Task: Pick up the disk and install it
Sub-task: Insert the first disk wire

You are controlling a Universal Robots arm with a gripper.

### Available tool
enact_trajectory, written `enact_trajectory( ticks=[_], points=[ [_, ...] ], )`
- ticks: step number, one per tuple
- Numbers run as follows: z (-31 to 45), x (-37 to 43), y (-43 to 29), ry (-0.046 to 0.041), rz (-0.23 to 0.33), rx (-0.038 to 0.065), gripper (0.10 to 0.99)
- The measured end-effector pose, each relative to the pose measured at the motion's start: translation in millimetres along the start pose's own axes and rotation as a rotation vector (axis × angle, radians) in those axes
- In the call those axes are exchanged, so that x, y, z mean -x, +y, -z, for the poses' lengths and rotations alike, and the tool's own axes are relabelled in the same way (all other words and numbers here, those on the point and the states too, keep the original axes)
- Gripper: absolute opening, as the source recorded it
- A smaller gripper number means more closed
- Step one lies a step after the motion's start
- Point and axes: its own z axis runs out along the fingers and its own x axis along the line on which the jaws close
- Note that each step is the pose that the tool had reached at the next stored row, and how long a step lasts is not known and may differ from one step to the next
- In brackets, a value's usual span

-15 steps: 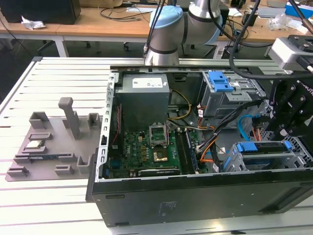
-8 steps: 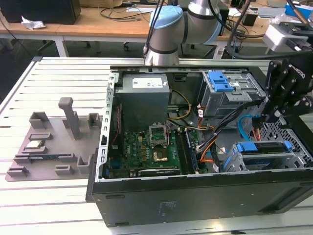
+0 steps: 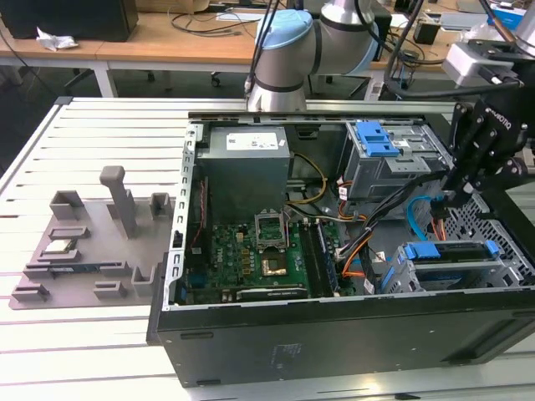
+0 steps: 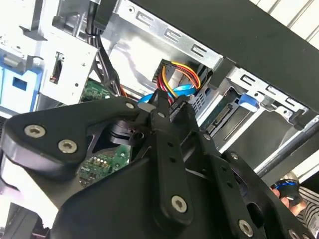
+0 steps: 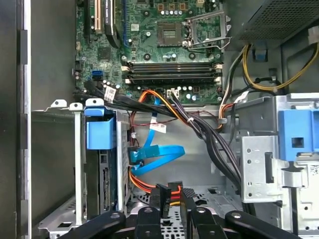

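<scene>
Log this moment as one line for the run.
disk: in drive bay, blue carrier | gripper: inside case beside bay, part open around cable connector | connector: not at disk

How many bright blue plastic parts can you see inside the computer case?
2 in the exterior view: a blue latch atop the upper grey cage, and the disk in its blue carrier, seated in the lower bay by the claw. Others may be hidden.
</scene>
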Motion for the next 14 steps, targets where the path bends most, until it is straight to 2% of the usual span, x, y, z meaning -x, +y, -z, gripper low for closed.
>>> enact_trajectory(
  ticks=[1, 2, 3, 4, 7, 9, 14],
  points=[
    [-1.0, 0.0, 0.0, 0.0023, -0.001, 0.000, 0.302],
    [-1.9, -0.1, -0.1, 0.0093, -0.001, 0.000, 0.302],
    [-2.4, -0.2, -0.1, 0.0217, -0.002, 0.000, 0.302],
    [-2.6, -0.2, -0.1, 0.0295, -0.003, 0.000, 0.302],
    [-2.5, -0.2, -0.1, 0.0311, -0.003, 0.000, 0.286],
    [-2.5, -0.2, -0.1, 0.0321, -0.003, 0.000, 0.169],
    [-2.5, -0.6, -0.2, 0.0333, -0.003, 0.000, 0.169]
  ],
)
